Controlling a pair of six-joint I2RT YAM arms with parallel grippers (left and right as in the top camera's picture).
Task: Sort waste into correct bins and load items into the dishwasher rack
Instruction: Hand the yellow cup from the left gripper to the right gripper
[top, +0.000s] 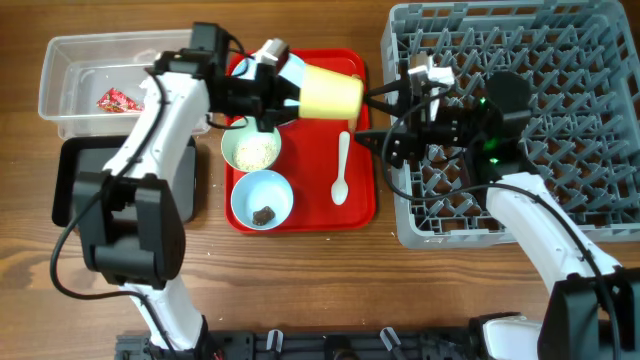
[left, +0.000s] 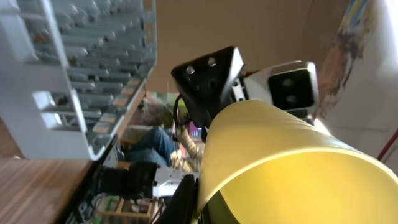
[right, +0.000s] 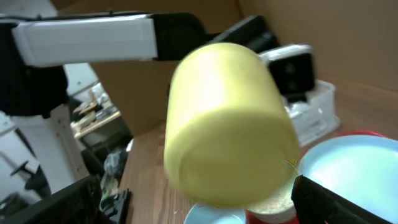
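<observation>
The rack (top: 520, 60) fills the right side; the red tray (top: 310, 205) lies in the middle; the tub (top: 70, 70) and black tray (top: 80, 155) sit left. The left gripper (top: 290, 95) holds the yellow cup (top: 330, 92) sideways over the red tray; the right gripper (top: 368, 116) is spread wide near the cup's bottom. The spoon (top: 341, 170) lies on the red tray; the wrapper (top: 118, 99) is in the tub. A brown lump (top: 264, 214) sits in the blue bowl (top: 245, 190) (rice (top: 255, 152) is in the green bowl (top: 228, 150)).

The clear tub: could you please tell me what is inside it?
A red-and-white wrapper lies in the clear tub; the left arm covers its right end.
</observation>
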